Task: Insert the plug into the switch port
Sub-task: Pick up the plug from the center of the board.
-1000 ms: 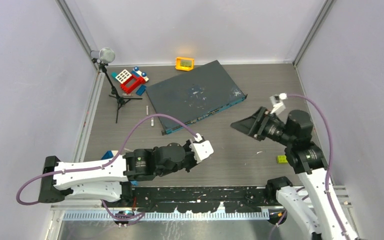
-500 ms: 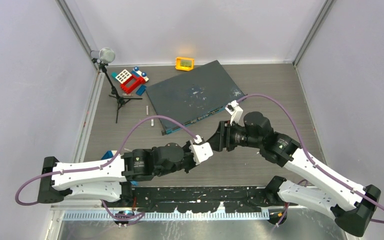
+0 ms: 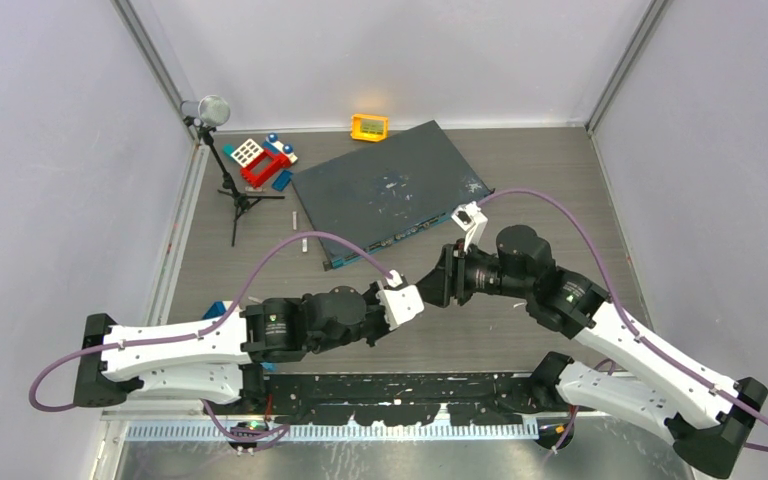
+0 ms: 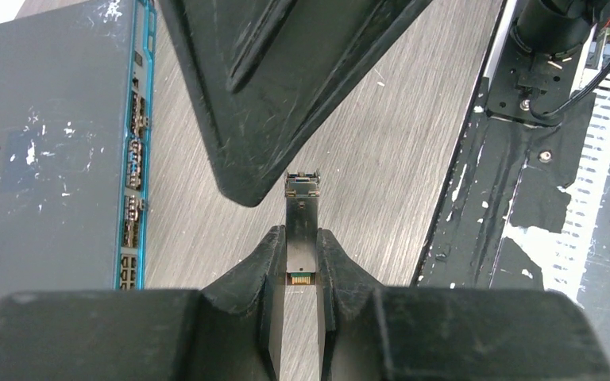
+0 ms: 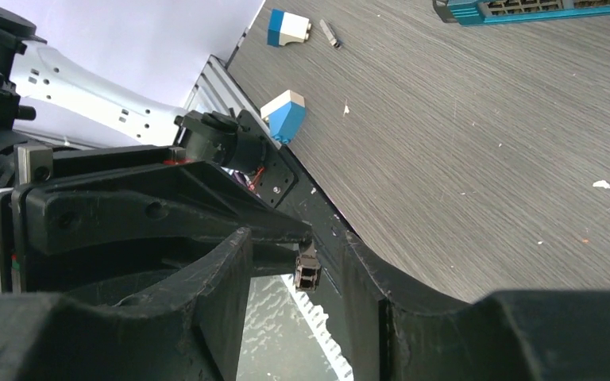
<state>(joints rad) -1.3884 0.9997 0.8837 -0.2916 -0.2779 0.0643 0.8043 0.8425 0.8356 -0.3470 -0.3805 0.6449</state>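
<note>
plug is clamped in the left end effector, its tip flanked by the spread-open right end effector, apart from the switch port.

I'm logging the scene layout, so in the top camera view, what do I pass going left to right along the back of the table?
Silver-headed tripod stand → red and white toy bricks → orange-yellow box. The dark-grey switch overlaps the box sideways, so it is left out.
</note>
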